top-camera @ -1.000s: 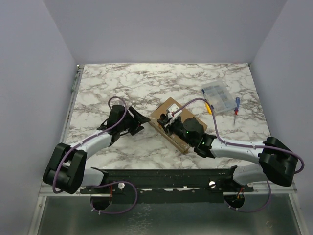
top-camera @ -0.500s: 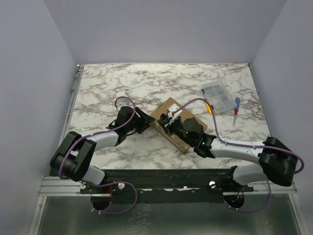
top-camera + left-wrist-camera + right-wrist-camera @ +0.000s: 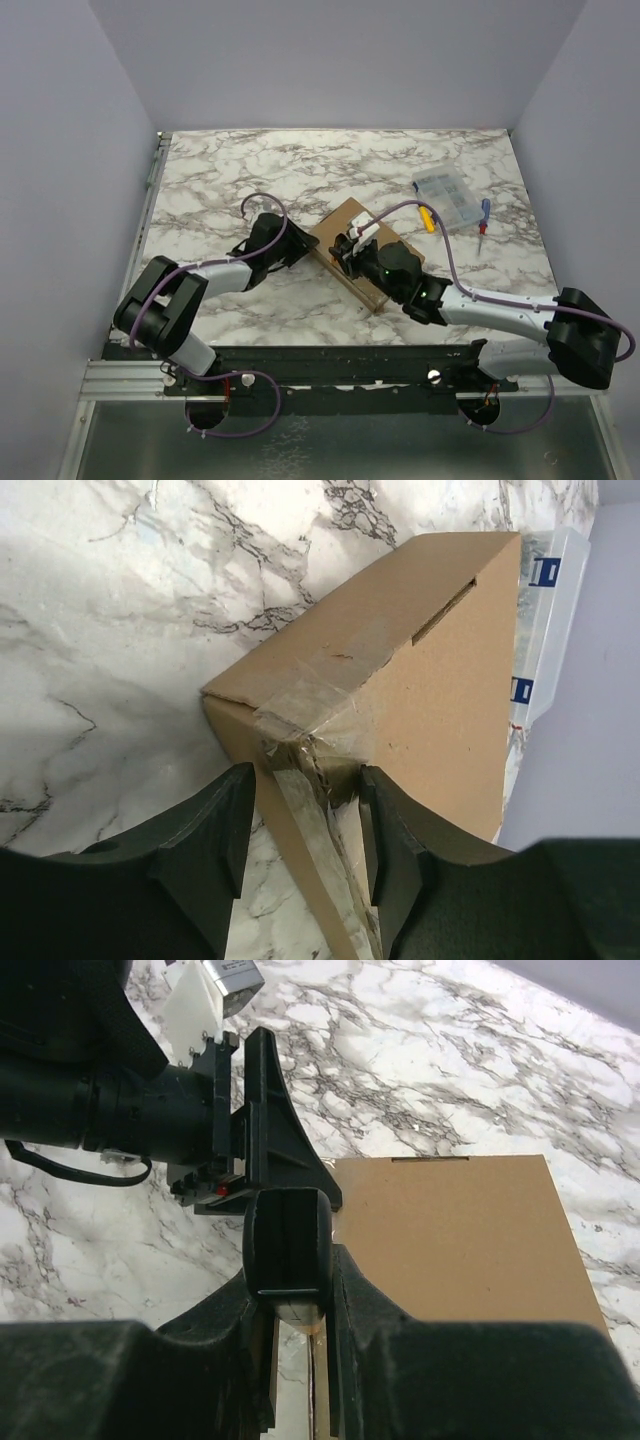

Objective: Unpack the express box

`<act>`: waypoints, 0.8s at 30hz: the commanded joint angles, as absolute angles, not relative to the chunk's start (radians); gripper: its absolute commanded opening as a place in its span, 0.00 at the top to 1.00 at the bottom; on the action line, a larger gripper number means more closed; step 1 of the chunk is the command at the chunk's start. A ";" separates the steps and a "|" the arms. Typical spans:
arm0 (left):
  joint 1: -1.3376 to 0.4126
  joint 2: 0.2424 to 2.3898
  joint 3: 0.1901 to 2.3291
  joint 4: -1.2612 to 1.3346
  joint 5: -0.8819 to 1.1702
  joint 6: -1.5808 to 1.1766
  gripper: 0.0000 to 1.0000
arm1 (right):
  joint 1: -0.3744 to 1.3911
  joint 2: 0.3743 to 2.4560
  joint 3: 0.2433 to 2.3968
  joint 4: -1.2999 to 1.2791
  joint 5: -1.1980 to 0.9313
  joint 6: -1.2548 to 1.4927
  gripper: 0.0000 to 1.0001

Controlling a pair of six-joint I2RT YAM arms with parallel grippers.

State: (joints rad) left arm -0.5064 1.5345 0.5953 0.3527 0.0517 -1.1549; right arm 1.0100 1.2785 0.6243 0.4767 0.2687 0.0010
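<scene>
The express box [image 3: 375, 250], flat brown cardboard, lies skewed at the table's middle. In the left wrist view the box [image 3: 440, 670] has torn clear tape over its near corner. My left gripper [image 3: 303, 248] is open at the box's left corner. Its fingers [image 3: 215, 850] straddle the taped edge [image 3: 305, 830] without closing on it. My right gripper [image 3: 346, 253] is over the box's near-left edge. It is shut on a black block-shaped tool [image 3: 288, 1240], whose pale tip sits at the box's edge seam. The box top [image 3: 450, 1230] lies right of it.
A clear plastic compartment case [image 3: 448, 198] stands at the back right and shows behind the box in the left wrist view [image 3: 548, 610]. A yellow item [image 3: 428, 218] and a red-and-blue screwdriver [image 3: 484, 216] lie beside it. The left gripper body [image 3: 150, 1110] is close ahead of my right gripper.
My left arm has swung right, and its gripper has reached the box's left corner. The right gripper has stayed on the box's edge.
</scene>
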 commanded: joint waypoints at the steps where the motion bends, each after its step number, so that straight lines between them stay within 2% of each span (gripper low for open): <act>1: -0.503 1.585 0.616 0.235 -0.088 -1.095 0.50 | 1.022 1.227 0.602 0.426 0.297 0.043 0.99; 24: -0.457 1.687 0.719 0.157 -0.111 -1.081 0.53 | 1.042 1.066 0.513 0.282 0.370 0.128 0.99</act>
